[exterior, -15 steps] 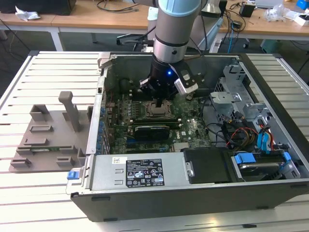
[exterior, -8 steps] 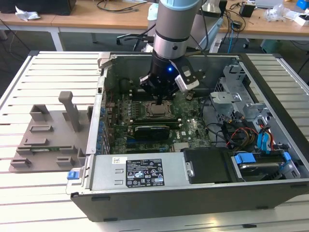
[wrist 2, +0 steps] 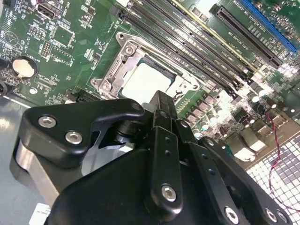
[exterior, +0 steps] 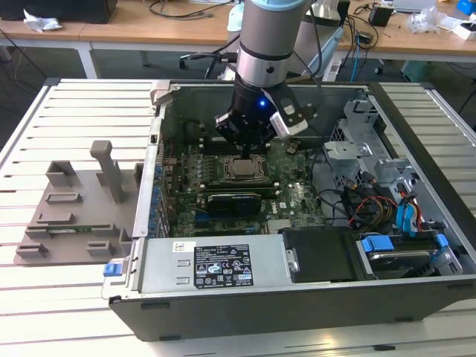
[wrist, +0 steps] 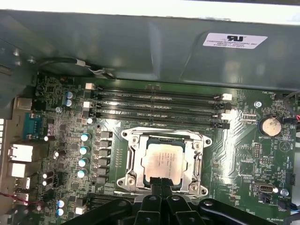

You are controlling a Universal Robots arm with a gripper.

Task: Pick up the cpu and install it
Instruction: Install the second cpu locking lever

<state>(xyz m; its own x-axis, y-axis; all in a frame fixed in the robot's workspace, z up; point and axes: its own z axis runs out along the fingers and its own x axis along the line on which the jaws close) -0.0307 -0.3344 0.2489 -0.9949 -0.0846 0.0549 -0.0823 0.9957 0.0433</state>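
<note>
The small flat square cpu with its silvery-grey metal top lies inside the square metal socket frame on the green motherboard, within the open grey computer case that rests on the pale slatted table. In the exterior view the black gripper hangs just above the socket; in both wrist views its black fingers come together into a narrow point at the near edge of the chip, pressed close with nothing held between them. Whether the tips touch the chip's lid or stand slightly clear of it cannot be told. The chip looks seated level and roughly square to the frame, though its exact registration in the socket is too fine to judge. The main risk I see is force on a chip that is not fully keyed: if it sits slightly off, any downward press or sideways nudge from the closed fingers could bend contacts beneath it. A drag across the lid could also skew the chip against the frame. The long dark memory slots lie just beside the socket, and the row of small cylindrical capacitors stands near its other side, so a lateral swing of the bulky gripper body could strike them.
</note>
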